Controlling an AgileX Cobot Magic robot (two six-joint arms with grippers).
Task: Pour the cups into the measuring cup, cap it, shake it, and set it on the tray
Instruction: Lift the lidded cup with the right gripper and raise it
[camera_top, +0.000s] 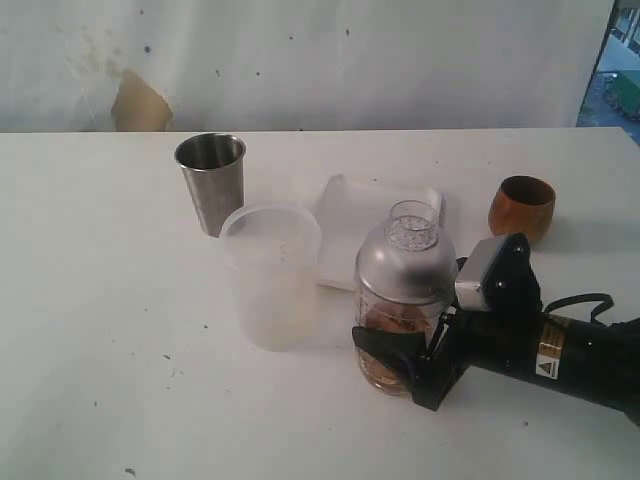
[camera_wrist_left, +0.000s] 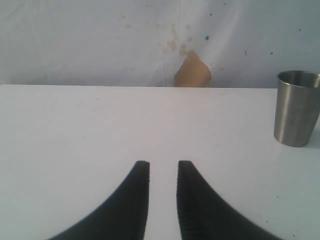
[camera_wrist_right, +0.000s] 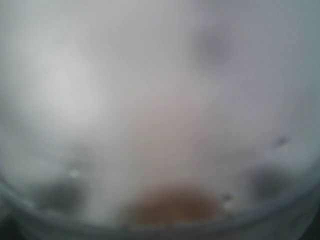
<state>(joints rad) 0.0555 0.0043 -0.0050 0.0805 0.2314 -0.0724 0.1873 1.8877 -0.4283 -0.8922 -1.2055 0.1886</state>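
The clear measuring cup stands in front of the white tray, closed by a frosted dome cap and holding brown contents. My right gripper is shut on its lower body, coming in from the right. The measuring cup fills the right wrist view as a blur and hides the fingers. The frosted plastic cup stands just left of it. Behind that is the steel tumbler; the wooden cup is at the far right. My left gripper is open by a narrow gap, holding nothing, with the steel tumbler ahead of it.
The white table ends at a pale wall with a tan patch. A black cable loops off the right arm. The frosted cup stands a clear gap away from the measuring cup's left side.
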